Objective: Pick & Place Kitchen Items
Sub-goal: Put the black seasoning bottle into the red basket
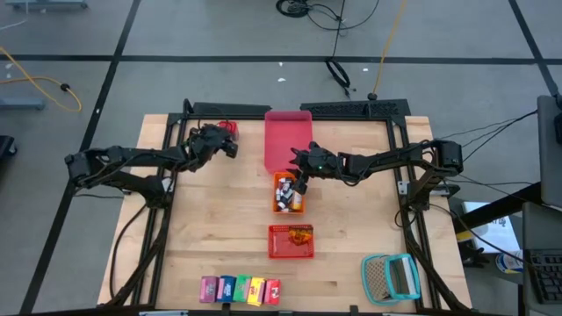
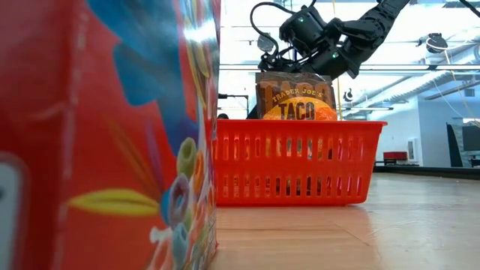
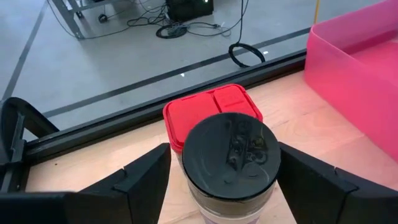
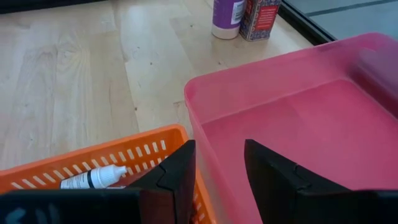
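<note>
Dark-lidded jar [image 3: 231, 157] sits between my left fingers [image 3: 146, 180], spread and not yet clenched, my right fingers [image 4: 180, 171] parted empty, cartons [image 1: 240, 289] at six o'clock on the bench [image 1: 351, 254] untouched.

Your left arm reaches in from nine o'clock, its left gripper [image 1: 230, 146] spread wide toward eleven o'clock. Your right arm stretches from three o'clock, right gripper [image 1: 301, 182] near centre, fingers apparently parted, holding nothing visible.
</note>
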Controlling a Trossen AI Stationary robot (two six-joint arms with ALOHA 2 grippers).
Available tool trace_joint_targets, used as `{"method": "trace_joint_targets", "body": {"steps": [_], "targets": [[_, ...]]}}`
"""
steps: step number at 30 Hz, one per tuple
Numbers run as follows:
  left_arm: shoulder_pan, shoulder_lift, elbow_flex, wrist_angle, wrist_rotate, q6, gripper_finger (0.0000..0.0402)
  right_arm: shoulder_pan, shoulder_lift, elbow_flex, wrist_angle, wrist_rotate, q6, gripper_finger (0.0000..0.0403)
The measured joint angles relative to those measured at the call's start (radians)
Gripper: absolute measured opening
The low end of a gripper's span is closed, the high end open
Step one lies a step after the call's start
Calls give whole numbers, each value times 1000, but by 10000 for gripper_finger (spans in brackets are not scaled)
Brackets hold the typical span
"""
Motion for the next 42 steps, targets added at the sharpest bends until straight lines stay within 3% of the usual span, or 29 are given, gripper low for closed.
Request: {"method": "trace_joint_targets", "body": {"steps": [6, 16, 20, 26, 37, 42], "targets": [[0, 2, 0, -2, 5, 4, 278, 0, 0, 0, 1, 0, 1, 132], [15, 153, 0, 146, 10, 75, 278, 1, 0, 0, 0, -3, 1, 132], [11, 152, 0, 149, 3, 73, 268, 1, 0, 0, -3, -3, -2, 132], [4, 151, 0, 149, 6, 72, 202, 0, 0, 0, 0, -2, -2, 132], [-62, 123, 0, 119, 30, 26, 217, 0, 0, 0, -1, -1, -3, 132], [-136, 53, 0, 42, 51, 1, 201, 0, 0, 0, -1, 0, -3, 132]]}}
